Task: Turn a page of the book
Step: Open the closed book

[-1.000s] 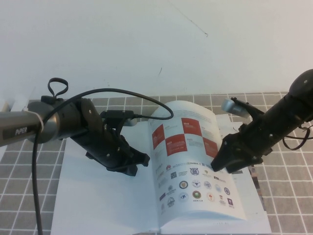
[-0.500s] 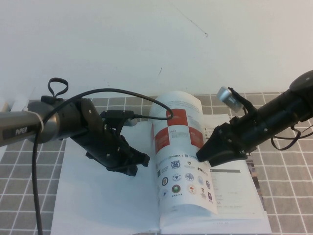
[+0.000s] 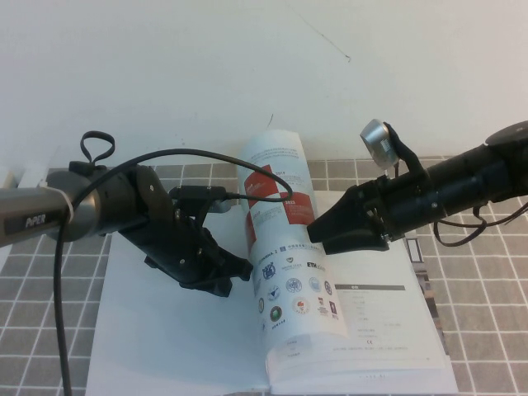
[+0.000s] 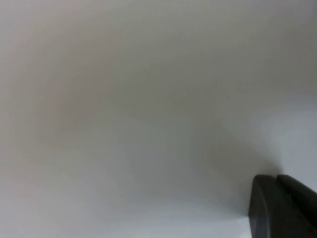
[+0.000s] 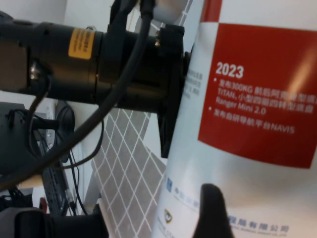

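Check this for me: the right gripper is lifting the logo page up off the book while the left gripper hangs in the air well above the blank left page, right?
Not quite. In the high view the left gripper rests down on the book's blank left page, not above it. The right gripper is indeed lifting the page, which stands nearly upright.

The book [image 3: 363,330] runs off the frame's bottom; left wrist view blurred.

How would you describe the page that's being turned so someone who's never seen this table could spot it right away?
Find the book lying open on the grey tiled table, between the left tool, which rests on the blank left-hand sheet, and the right tool. The page is the one sheet standing up near the spine, against the right tool's tip. Only it shows red squares above rows of round logos.
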You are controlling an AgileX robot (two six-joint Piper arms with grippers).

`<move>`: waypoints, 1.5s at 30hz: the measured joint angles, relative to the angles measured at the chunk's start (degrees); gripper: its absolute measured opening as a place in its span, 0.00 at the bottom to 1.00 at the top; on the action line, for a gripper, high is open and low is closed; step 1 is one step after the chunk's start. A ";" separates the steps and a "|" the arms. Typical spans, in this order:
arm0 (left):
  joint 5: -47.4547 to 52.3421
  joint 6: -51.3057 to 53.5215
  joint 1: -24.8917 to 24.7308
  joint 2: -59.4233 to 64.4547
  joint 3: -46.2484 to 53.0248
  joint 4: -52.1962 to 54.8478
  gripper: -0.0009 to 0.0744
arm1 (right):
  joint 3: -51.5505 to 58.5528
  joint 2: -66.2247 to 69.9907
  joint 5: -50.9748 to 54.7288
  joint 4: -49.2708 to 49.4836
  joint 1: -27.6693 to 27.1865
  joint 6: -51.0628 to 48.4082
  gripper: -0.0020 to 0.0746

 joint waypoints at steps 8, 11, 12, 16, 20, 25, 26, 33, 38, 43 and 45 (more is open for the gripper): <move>0.10 0.00 0.00 0.00 0.00 0.00 0.01 | 0.00 0.00 0.00 2.24 0.35 -0.21 0.61; 0.21 0.00 0.00 0.00 0.00 0.10 0.01 | 0.00 0.00 0.00 2.66 0.35 -0.21 0.61; 0.21 0.00 0.00 0.00 0.00 0.10 0.01 | 0.00 0.00 0.00 2.91 0.35 -0.21 0.61; 0.21 0.00 0.00 0.00 0.00 0.10 0.01 | 0.00 0.00 0.00 5.29 0.35 -0.29 0.61; 0.21 0.10 0.00 0.00 0.00 0.10 0.01 | 0.00 -0.67 0.00 6.46 0.35 -0.29 0.61; 0.21 0.10 0.00 0.00 0.00 0.10 0.01 | 0.00 -3.09 0.00 6.69 0.35 -0.29 0.61; 0.21 0.10 0.00 0.00 0.00 0.10 0.01 | 0.00 -3.45 0.00 6.69 0.35 -0.29 0.61; 0.11 0.22 0.00 0.00 0.00 0.10 0.01 | 0.00 -4.23 0.00 6.29 2.44 -0.29 0.61; 0.11 0.22 0.00 0.12 0.00 0.10 0.01 | -0.16 -4.23 0.00 5.82 4.18 -0.29 0.61; 0.21 0.22 0.00 0.12 0.00 0.10 0.01 | -2.51 -4.23 0.00 4.89 4.32 1.34 0.61; 0.21 0.22 0.00 0.12 0.00 0.10 0.01 | -4.46 -4.23 0.00 3.71 4.32 2.76 0.61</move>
